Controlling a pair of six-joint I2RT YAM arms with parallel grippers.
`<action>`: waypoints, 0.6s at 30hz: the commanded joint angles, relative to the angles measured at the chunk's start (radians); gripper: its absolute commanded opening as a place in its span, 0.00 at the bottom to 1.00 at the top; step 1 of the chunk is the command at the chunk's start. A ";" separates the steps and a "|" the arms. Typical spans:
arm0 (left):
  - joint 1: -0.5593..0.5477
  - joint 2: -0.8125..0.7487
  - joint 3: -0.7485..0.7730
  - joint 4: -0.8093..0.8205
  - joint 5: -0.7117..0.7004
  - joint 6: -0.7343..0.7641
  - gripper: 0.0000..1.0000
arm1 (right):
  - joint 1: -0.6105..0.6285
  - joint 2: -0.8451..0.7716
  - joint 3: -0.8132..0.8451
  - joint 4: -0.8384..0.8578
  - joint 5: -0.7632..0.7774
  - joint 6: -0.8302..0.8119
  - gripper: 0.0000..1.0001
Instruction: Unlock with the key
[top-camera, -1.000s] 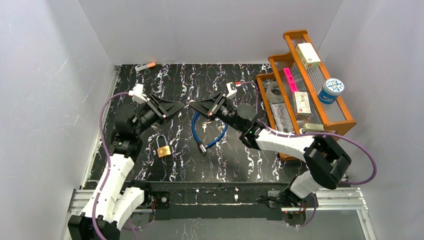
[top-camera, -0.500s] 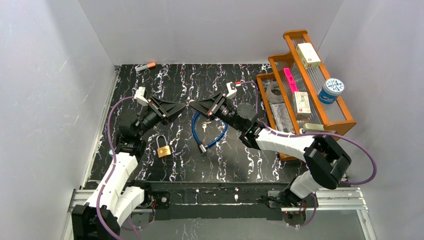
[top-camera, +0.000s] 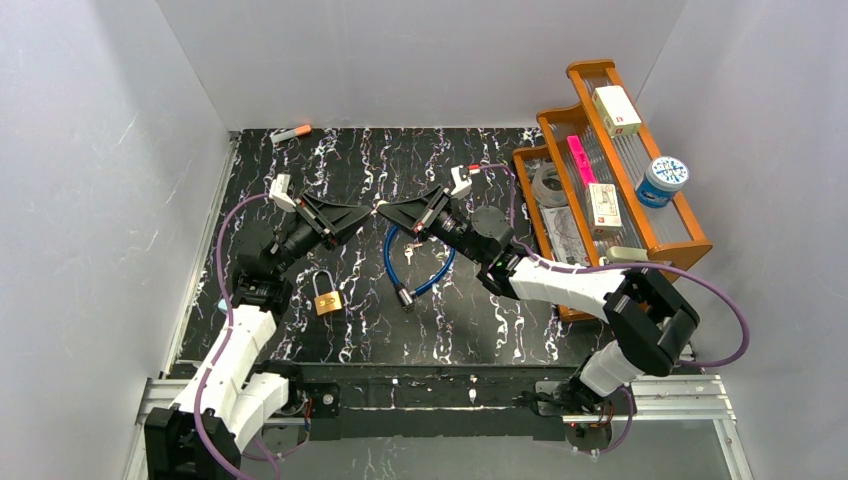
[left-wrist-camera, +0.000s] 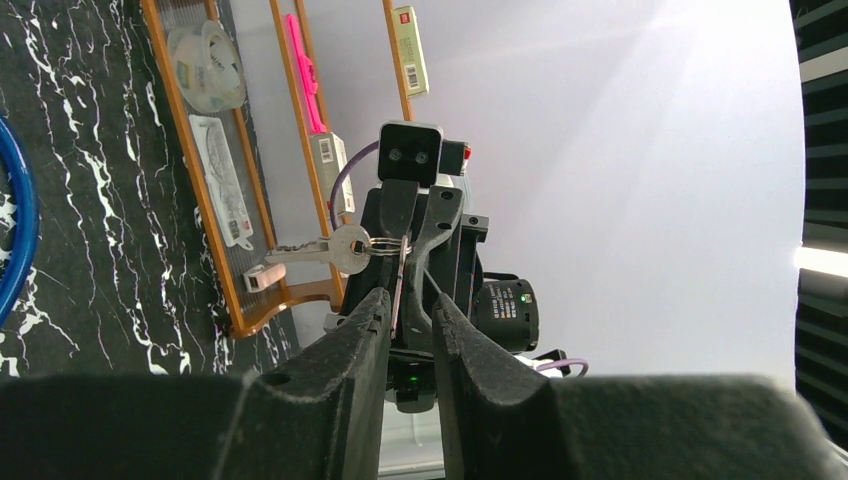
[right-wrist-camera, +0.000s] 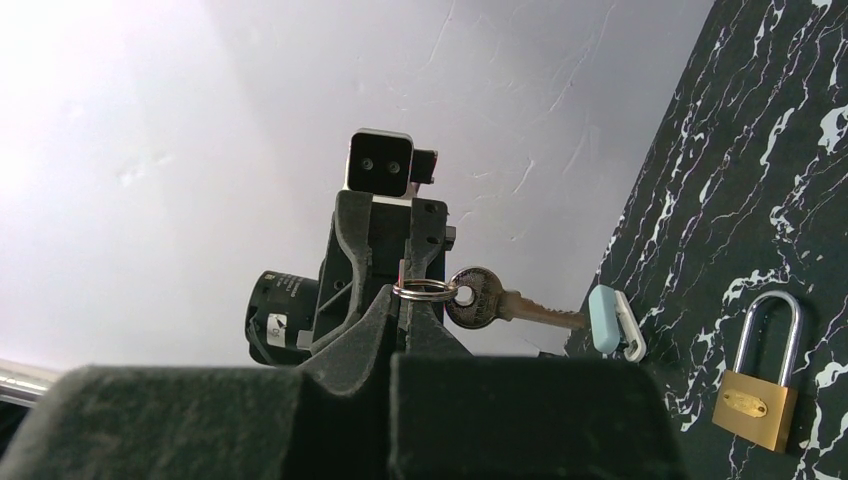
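Observation:
A brass padlock (top-camera: 328, 297) lies on the black marbled table, also seen in the right wrist view (right-wrist-camera: 765, 385). My right gripper (top-camera: 385, 210) (right-wrist-camera: 405, 300) is shut on a key ring (right-wrist-camera: 425, 290), held above the table. A silver key (right-wrist-camera: 500, 300) hangs sideways from the ring. My left gripper (top-camera: 364, 213) (left-wrist-camera: 410, 300) faces it tip to tip. Its jaws stand a little apart, with the key ring (left-wrist-camera: 400, 285) in the gap, close to one finger. The key (left-wrist-camera: 320, 250) sticks out to the left there.
A blue cable lock (top-camera: 415, 262) lies coiled under the right gripper. A wooden rack (top-camera: 620, 180) with boxes, tape and a pink marker stands at the right. An orange-tipped marker (top-camera: 291, 132) lies at the back left.
My left gripper has moved a little to the right, closing onto the right gripper's tip and the key ring. The right gripper has held still with the ring.

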 joint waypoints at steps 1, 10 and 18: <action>-0.002 -0.007 -0.001 0.046 0.032 -0.005 0.20 | 0.001 0.006 0.024 0.020 0.038 -0.001 0.01; -0.002 0.010 -0.004 0.045 0.053 0.001 0.20 | 0.002 0.048 0.034 0.057 0.010 0.029 0.01; -0.002 0.010 -0.007 0.044 0.037 0.007 0.00 | -0.001 0.038 0.030 0.040 0.010 0.024 0.01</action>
